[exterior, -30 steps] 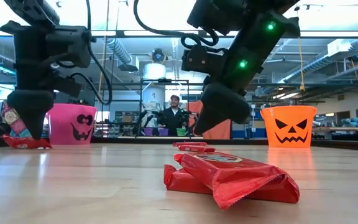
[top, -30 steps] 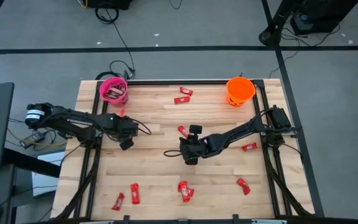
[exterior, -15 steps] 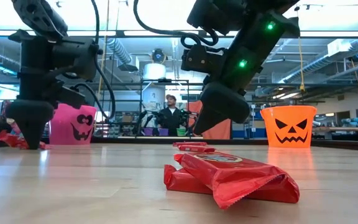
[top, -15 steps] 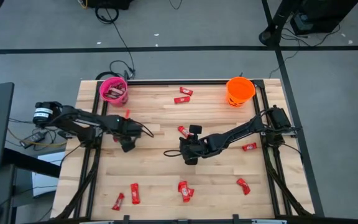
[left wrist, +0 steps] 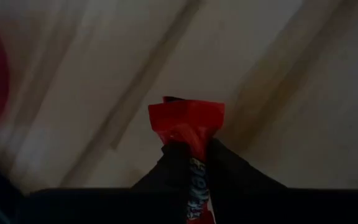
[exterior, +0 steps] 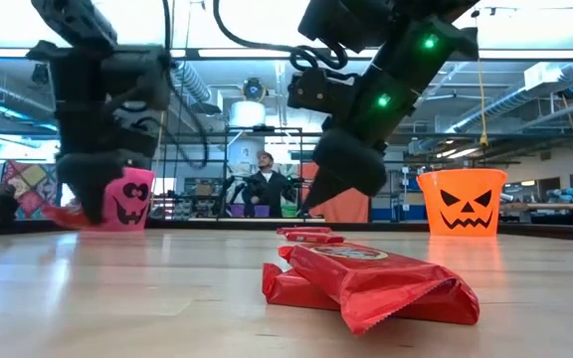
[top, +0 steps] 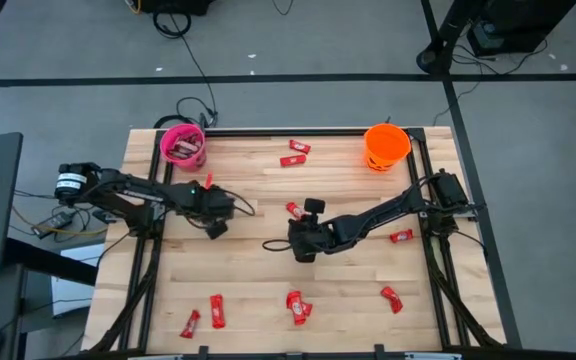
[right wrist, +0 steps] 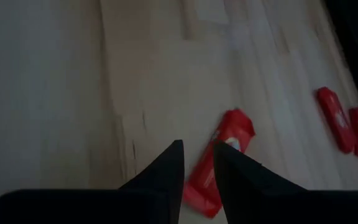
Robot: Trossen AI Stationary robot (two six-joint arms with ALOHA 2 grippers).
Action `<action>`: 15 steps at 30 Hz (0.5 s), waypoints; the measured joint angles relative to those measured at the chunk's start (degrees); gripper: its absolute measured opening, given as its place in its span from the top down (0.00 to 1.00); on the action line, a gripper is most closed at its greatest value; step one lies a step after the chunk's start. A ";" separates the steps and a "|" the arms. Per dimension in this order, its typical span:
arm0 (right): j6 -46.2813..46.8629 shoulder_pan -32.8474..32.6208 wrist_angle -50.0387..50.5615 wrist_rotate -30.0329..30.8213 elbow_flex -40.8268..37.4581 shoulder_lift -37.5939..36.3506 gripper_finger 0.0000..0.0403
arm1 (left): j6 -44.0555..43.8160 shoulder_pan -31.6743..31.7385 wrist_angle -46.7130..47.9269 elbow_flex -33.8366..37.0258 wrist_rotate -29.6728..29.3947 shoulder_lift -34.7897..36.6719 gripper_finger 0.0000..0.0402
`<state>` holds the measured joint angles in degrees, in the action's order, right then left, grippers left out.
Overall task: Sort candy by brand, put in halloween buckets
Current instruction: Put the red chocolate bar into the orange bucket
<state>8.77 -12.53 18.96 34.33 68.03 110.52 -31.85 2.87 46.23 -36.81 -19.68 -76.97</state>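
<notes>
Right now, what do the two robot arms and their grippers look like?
Both arms are dark, nearly black, and jointed, with black cables looping along them. The left gripper and right gripper each have two dark, pointed fingers. Small green lights glow on both arms. The left arm's base end carries a white-and-black cylinder.

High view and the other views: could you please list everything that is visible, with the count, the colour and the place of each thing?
Table: one, light wood, inside a black frame.
Pink bucket: one, hot pink, far left corner of the table.
Orange bucket: one, bright orange, far right corner.
Loose candy bars: about nine, red, scattered; two at the far edge, one in the middle, one at the right side, the rest along the near edge.
Held candy bar: one, red, in the left gripper.
Person: one, dark clothing, in the room behind the table.
Left gripper: dark, shut on the held candy bar, near the pink bucket.
Right gripper: dark, over the table's middle, above a red bar.
</notes>
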 joint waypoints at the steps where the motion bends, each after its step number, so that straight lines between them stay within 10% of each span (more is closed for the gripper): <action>1: -0.18 0.00 -0.88 -0.04 -0.04 -0.01 0.75 | 0.25 0.03 -1.56 -0.33 -0.25 0.12 0.89; 7: -3.09 0.38 -17.47 -4.37 -5.63 -1.89 0.74 | 7.91 -1.72 -22.06 -0.77 1.43 0.65 0.87; 15: 8.26 9.27 -42.56 -26.41 -19.88 -12.85 0.71 | 22.32 -7.27 -43.94 -0.74 0.96 -0.31 0.87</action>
<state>17.03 -3.27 -23.60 7.92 48.15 97.67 -9.53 -4.39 2.29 -37.55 -18.72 -77.28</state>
